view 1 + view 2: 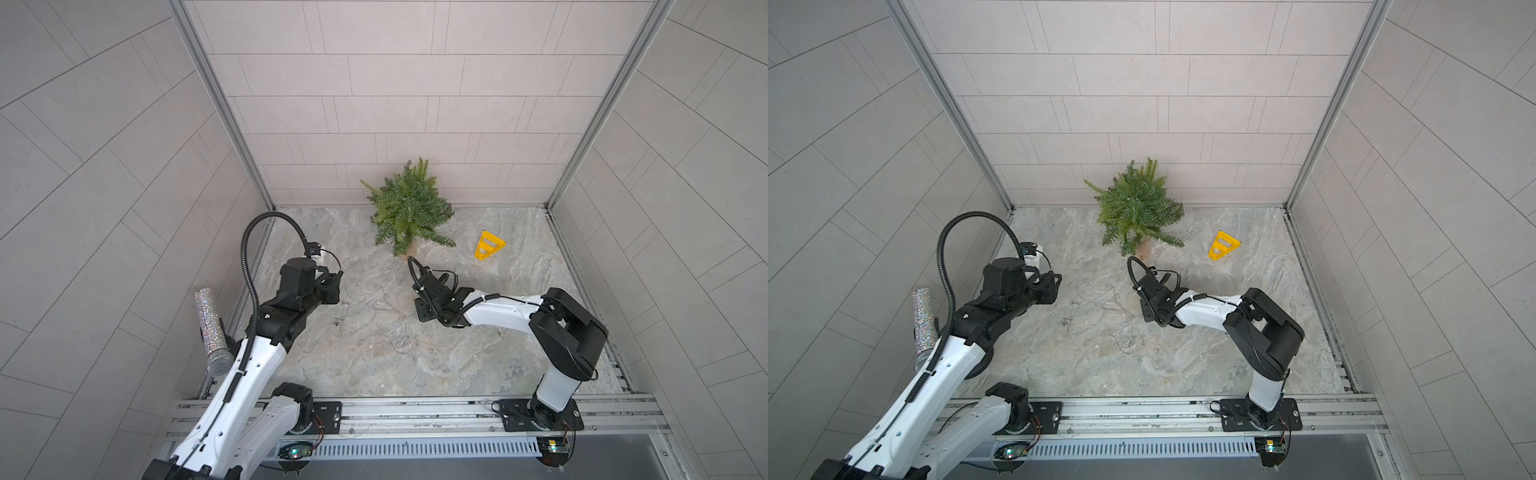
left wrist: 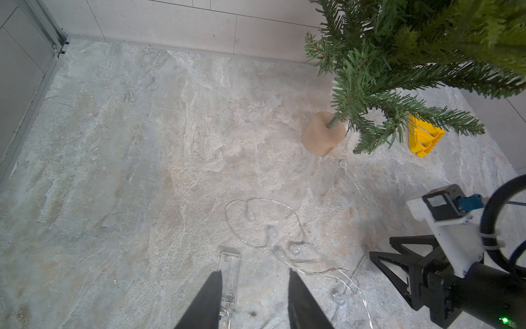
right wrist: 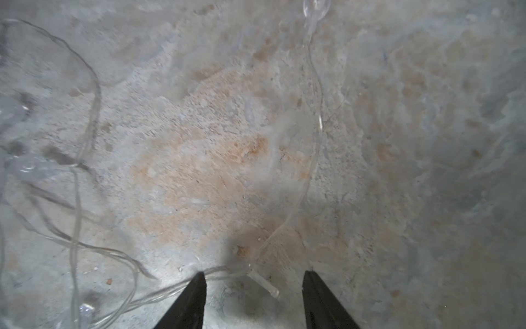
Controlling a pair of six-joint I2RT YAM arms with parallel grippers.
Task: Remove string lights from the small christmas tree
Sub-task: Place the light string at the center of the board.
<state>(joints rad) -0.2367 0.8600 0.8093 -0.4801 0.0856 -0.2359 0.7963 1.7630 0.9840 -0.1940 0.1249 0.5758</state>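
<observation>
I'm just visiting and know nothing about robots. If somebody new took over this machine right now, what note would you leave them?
Left gripper: fingers open, empty, low over the table.
Right gripper: fingers open; a strand of the string lights lies between them, not pinched.
Where: the string lights are a loose tangle on the table between the two arms; the small christmas tree stands upright by the back wall.
Done: no wire shows on the branches.
Left: probably just check for a hidden strand.

The string lights (image 2: 271,233) on the table (image 1: 478,332), before the small christmas tree (image 1: 409,208)
</observation>
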